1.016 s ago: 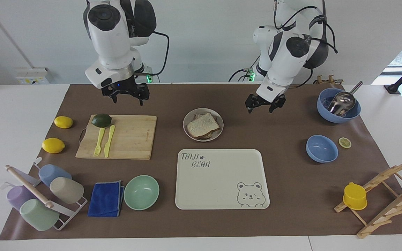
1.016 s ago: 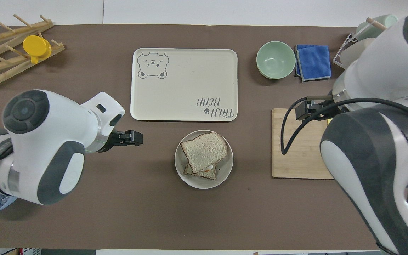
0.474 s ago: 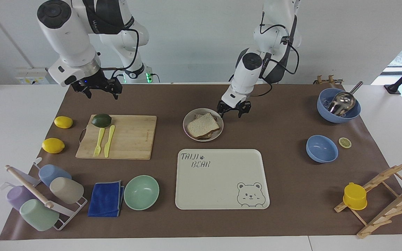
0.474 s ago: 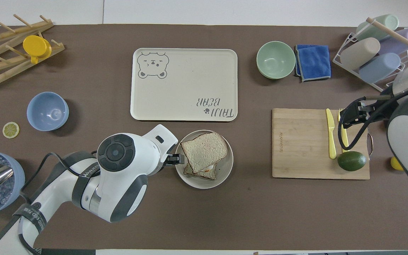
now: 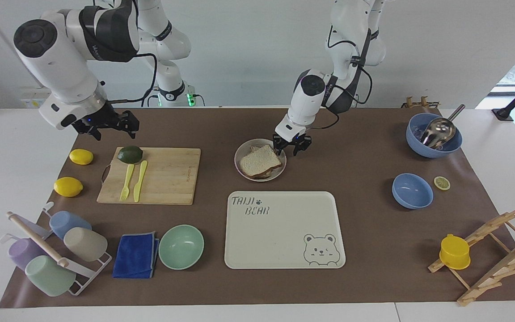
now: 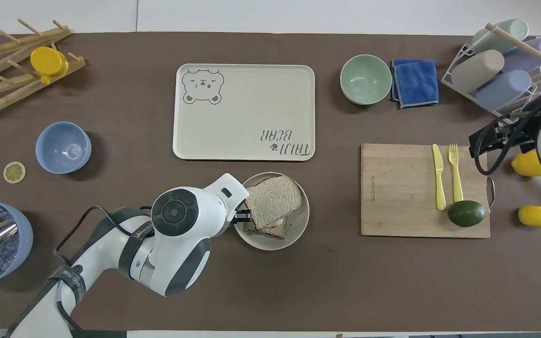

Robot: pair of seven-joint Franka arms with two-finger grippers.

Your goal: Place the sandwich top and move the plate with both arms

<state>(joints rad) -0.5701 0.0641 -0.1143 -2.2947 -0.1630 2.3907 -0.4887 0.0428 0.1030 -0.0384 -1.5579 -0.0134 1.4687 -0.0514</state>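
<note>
The sandwich top [image 5: 261, 160] [image 6: 272, 201], a pale speckled bread slice, lies askew on a lower slice on the beige plate [image 5: 245, 150] [image 6: 299, 226], which sits on the brown mat between the robots and the bear tray. My left gripper [image 5: 291, 148] [image 6: 243, 216] is down at the plate's rim on the side toward the left arm's end of the table, right beside the bread. My right gripper [image 5: 110, 127] [image 6: 485, 141] hangs open and empty above the mat, over the gap between the cutting board's corner and a lemon.
A cream bear tray [image 5: 284, 259] lies just past the plate. The cutting board [image 5: 168, 176] carries an avocado [image 5: 130, 154], a fork and a knife, with two lemons [image 5: 81, 156] beside it. Also here: a green bowl [image 5: 181, 247], a blue cloth, a cup rack, two blue bowls [image 5: 412, 191] and a wooden rack.
The left arm swung in from the open mat and lowered its gripper to the plate's rim. The right arm drew away from over the cutting board toward its own end of the table.
</note>
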